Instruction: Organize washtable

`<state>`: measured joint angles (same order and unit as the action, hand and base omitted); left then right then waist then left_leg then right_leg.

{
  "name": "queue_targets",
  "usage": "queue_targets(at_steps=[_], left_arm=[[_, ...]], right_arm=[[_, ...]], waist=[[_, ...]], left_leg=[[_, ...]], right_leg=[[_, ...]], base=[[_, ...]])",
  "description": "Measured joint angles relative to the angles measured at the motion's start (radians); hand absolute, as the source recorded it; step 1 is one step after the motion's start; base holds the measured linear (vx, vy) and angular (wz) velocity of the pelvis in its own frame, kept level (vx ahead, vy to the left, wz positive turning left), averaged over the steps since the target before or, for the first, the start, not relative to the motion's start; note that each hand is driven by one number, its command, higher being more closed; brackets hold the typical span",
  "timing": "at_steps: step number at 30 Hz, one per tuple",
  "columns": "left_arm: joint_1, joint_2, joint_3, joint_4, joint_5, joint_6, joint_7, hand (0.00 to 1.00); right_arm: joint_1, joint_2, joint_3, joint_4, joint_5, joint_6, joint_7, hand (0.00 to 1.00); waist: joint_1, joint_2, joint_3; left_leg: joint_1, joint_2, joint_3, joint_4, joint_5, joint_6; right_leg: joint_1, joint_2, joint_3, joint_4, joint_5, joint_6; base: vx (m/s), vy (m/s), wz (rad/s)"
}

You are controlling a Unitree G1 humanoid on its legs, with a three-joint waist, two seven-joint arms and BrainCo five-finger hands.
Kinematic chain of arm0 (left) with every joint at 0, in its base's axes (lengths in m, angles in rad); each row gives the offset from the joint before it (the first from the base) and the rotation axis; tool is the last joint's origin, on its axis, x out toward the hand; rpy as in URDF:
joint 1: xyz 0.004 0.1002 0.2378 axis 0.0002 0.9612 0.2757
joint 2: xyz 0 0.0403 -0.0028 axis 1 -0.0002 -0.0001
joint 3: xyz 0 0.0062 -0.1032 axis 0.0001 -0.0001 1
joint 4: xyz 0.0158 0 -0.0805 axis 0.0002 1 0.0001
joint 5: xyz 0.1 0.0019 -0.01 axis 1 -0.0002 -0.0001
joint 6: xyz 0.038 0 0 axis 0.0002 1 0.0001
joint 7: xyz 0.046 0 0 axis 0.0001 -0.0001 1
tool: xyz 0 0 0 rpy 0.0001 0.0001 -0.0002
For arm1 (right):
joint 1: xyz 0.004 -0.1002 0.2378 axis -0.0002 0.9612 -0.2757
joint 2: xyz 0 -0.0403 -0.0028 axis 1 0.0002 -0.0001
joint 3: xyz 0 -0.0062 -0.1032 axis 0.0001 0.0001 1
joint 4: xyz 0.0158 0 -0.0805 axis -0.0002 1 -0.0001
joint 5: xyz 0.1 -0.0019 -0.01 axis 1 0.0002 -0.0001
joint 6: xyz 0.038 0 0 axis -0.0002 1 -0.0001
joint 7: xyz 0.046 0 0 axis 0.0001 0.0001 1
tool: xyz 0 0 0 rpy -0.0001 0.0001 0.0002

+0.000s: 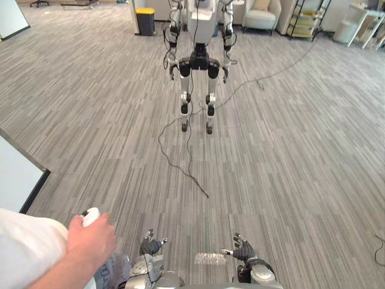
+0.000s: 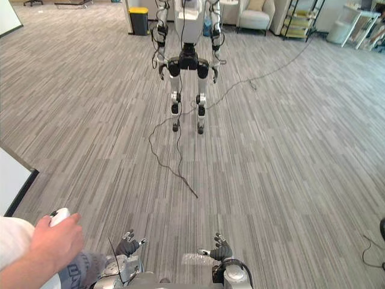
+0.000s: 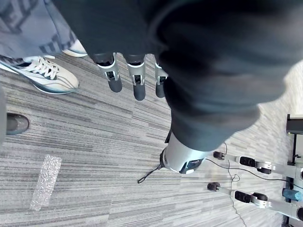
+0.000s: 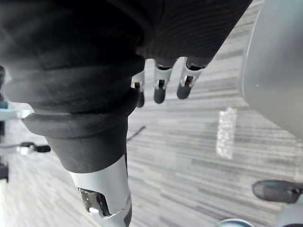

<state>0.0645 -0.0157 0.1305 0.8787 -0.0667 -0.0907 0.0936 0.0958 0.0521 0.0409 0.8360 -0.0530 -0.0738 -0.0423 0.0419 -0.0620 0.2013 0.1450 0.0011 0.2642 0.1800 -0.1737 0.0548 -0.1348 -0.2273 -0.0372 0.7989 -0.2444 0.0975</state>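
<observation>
My left hand point(image 1: 150, 245) and right hand point(image 1: 243, 248) hang low at the front edge of the eye views, both over grey striped carpet. The left hand's fingers point(image 3: 137, 82) point forward and down at the floor and hold nothing. The right hand's fingers point(image 4: 160, 90) are likewise straight and empty. A small clear plastic strip point(image 1: 210, 259) lies on the carpet between the two hands, also seen as the strip point(image 3: 45, 182) in the left wrist view and the strip point(image 4: 226, 132) in the right wrist view.
A person's hand point(image 1: 90, 238) at my left grips a white device point(image 1: 90, 215); their shoe point(image 3: 45, 78) stands close by. Another humanoid robot point(image 1: 198, 54) stands ahead with a cable point(image 1: 180, 162) trailing toward me. A white board point(image 1: 18, 174) is at left, a yellow-lidded bin point(image 1: 145, 21) and armchair point(image 1: 260, 15) far back.
</observation>
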Motion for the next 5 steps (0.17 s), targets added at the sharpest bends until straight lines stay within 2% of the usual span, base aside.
queue_targets(at_steps=[1, 2, 3, 5], left_arm=[[0.003, 0.001, 0.003, 0.007, 0.000, 0.000, 0.000, 0.00], [0.001, 0.000, 0.014, 0.010, 0.002, -0.001, 0.001, 0.00], [-0.004, -0.014, 0.017, 0.023, 0.000, -0.001, 0.001, 0.00], [-0.002, -0.028, 0.017, 0.026, 0.000, 0.004, 0.001, 0.00]], right_arm=[[-0.002, 0.001, 0.000, 0.001, -0.003, -0.001, -0.002, 0.00], [0.002, 0.011, 0.000, 0.003, -0.006, 0.002, -0.005, 0.00], [-0.004, 0.003, -0.004, 0.019, -0.006, 0.009, -0.009, 0.00], [-0.005, -0.009, 0.009, 0.012, -0.008, 0.008, -0.014, 0.00]], waist=[[-0.006, -0.003, -0.002], [0.000, -0.030, -0.016], [0.006, 0.001, -0.035], [-0.002, 0.027, -0.040]], left_leg=[[0.005, -0.001, -0.007, -0.007, 0.004, -0.015], [0.009, -0.017, -0.020, -0.007, -0.005, -0.029], [0.009, -0.001, -0.033, -0.014, -0.002, -0.040], [0.001, 0.015, -0.038, -0.018, 0.000, -0.044]], right_leg=[[0.000, 0.031, 0.002, -0.132, 0.018, -0.012], [0.010, 0.050, 0.002, -0.292, 0.080, -0.037], [0.056, 0.067, -0.006, -0.387, 0.067, -0.019], [0.079, 0.081, -0.022, -0.447, 0.077, -0.017]], base=[[0.19, -0.068, 0.38], [0.30, -0.119, 0.19], [0.32, -0.129, 0.06], [0.20, -0.075, 0.00]])
